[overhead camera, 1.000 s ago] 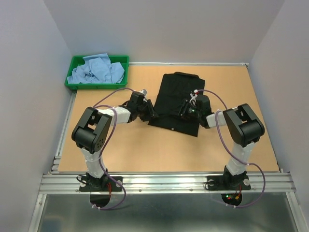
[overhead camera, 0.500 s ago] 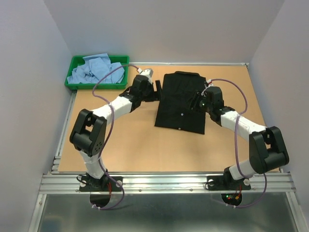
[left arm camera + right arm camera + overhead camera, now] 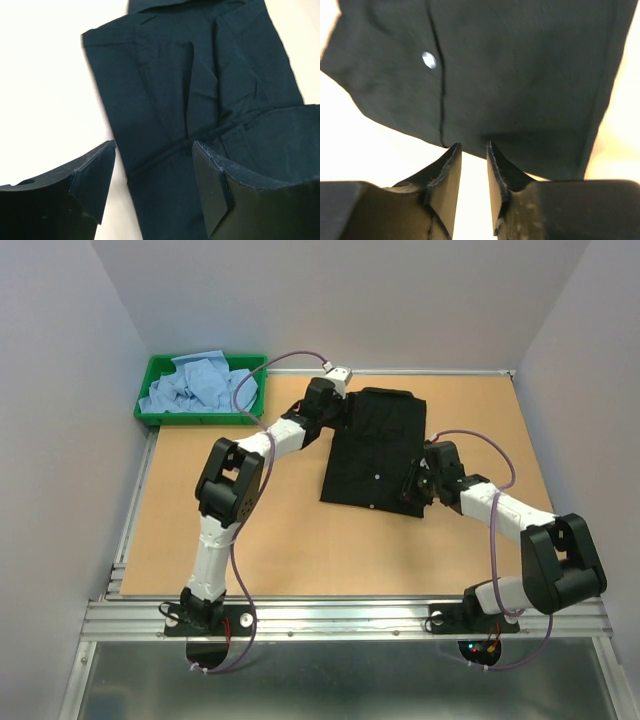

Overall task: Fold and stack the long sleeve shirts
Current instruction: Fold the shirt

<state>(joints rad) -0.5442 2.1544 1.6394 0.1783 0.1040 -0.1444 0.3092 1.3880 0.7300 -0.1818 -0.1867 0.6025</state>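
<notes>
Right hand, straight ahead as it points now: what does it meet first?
The black shirt: its near hem lies directly ahead of the right hand. Whether the tips would go over or under the cloth edge, the view doesn't show.

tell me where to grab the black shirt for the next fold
Probably the near hem of the black shirt, pinched at its corners from the robot's side. It lies flat with the collar far, so that free edge can lift over towards it.
</notes>
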